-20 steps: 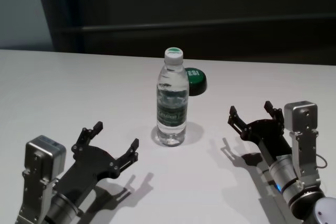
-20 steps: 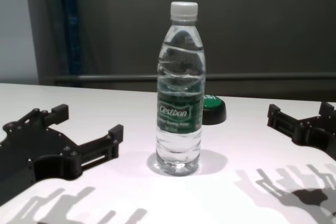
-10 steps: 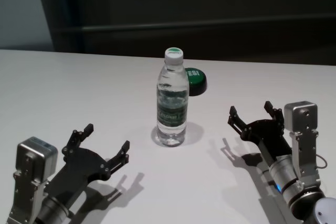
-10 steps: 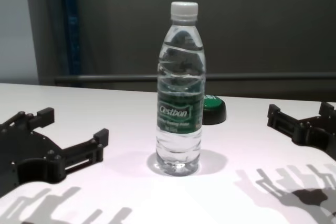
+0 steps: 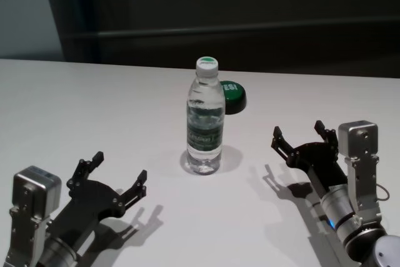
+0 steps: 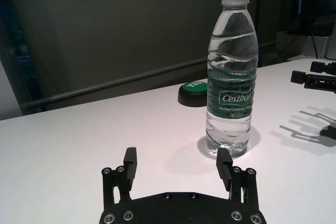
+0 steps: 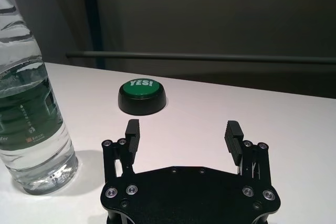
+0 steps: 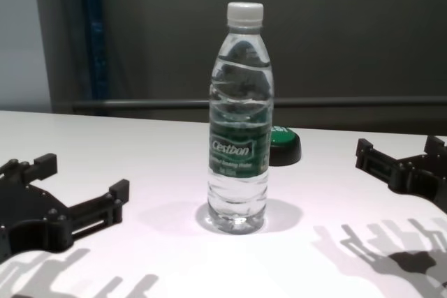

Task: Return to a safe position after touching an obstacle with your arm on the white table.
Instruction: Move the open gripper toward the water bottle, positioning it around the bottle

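Left tool gapes wide, holding nothing, apart from the upright bottle; right tool likewise.

Clear water bottle, white cap, green label, upright mid white table.

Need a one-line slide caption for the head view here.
Upright water bottle on the white table, green button behind it; left gripper and right gripper flank it, jaws open, neither touching.
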